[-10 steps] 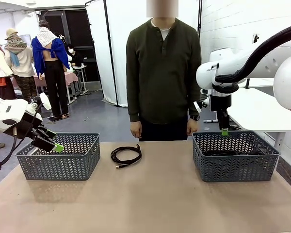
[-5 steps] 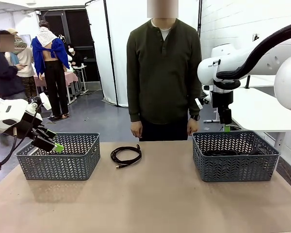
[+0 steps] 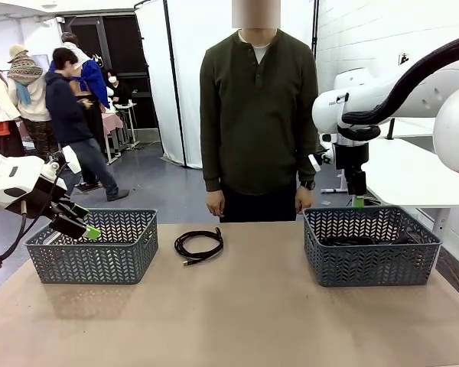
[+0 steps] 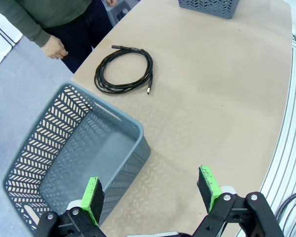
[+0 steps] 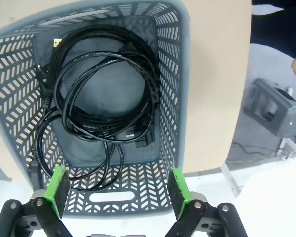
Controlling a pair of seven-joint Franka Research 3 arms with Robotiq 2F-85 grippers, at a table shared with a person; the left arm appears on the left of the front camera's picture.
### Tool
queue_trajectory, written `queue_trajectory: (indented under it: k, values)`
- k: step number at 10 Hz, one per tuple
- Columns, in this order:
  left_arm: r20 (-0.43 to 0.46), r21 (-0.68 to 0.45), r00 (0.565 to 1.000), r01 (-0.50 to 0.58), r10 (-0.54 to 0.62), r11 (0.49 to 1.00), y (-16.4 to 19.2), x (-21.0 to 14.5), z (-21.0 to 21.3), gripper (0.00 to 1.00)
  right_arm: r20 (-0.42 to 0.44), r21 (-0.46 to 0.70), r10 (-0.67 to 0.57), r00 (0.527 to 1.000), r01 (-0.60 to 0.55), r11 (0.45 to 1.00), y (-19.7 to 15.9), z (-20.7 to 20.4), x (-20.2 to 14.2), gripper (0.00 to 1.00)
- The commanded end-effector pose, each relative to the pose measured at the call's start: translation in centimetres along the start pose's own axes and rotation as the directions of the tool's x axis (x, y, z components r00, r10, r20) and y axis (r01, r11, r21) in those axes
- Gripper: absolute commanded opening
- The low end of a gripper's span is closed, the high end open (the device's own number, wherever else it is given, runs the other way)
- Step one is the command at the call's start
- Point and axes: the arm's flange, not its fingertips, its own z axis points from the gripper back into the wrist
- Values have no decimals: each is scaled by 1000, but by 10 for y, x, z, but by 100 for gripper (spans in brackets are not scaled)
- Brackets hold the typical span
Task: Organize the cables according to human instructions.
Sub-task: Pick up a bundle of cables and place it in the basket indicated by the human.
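The right gripper [image 5: 117,190] hangs over the right basket [image 5: 173,74], its green pads spread wide apart and nothing between them. Below it, black cables [image 5: 103,89] lie looped on the basket floor (too tangled for me to count), untouched. The left gripper [image 4: 149,192] is just as wide open and holds nothing; it hovers above the near rim of the left basket [image 4: 54,128]. One more coil [image 3: 199,246] lies on the table [image 3: 237,313] between the baskets, near the far edge, in front of the person [image 3: 256,115], whose hands hang down.
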Motion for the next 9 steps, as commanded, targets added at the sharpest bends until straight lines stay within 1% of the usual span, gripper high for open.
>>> queue_trajectory:
  k: [1, 6, 7, 9]
  values:
    - [7, -9, 1000, 4, -4, 1000, 3, -2, -2, 100, 0, 1, 1, 1000, -1, 1000, 0, -1, 1, 100]
    - [7, -9, 1000, 4, -4, 1000, 3, -2, -2, 100, 0, 0, 0, 1000, 0, 1000, 0, 0, 0, 100]
    - [7, -9, 1000, 4, -4, 1000, 3, -2, -2, 100, 34, -9, -38, 999, 38, 999, 4, 12, 14, 100]
    - [7, -9, 1000, 4, -4, 1000, 3, -2, -2, 100, 84, -12, -128, 988, 129, 992, 27, 32, 36, 100]
